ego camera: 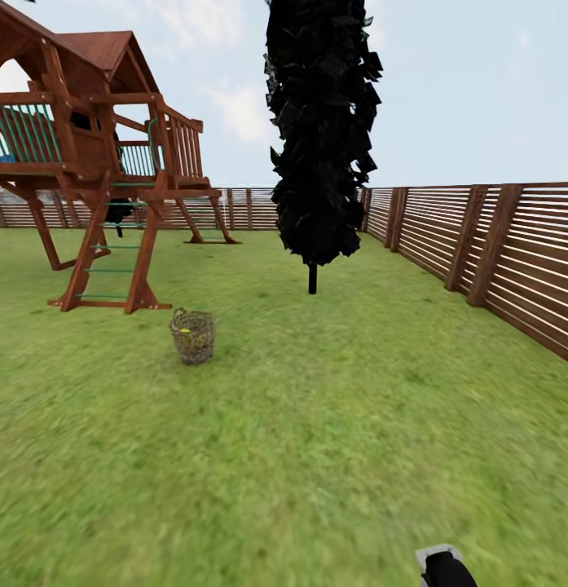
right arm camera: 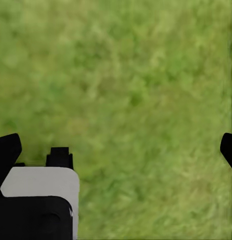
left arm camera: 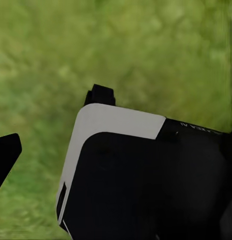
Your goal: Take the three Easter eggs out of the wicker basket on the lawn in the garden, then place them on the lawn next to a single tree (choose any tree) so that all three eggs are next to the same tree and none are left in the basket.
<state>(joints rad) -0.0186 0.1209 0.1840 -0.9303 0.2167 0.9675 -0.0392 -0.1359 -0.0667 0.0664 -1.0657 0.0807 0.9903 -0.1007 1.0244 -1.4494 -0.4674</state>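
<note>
Basket (ego camera: 192, 335) stands on the lawn (ego camera: 316, 424) near the play tower (ego camera: 96, 155), a yellow egg (ego camera: 186, 331) showing inside. Right gripper (right arm camera: 116, 150) hangs wide open and empty over grass; the left gripper's state cannot be told.

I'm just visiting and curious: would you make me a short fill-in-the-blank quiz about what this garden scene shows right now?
1. The wicker basket stands on the ____, in front of the play tower.
2. The tree behind the basket has ____ leaves.
3. Along the right side of the garden runs a slatted wooden ____.
4. The ladder of the play tower has ____ rungs.

Missing words: lawn; black; fence; green
</note>
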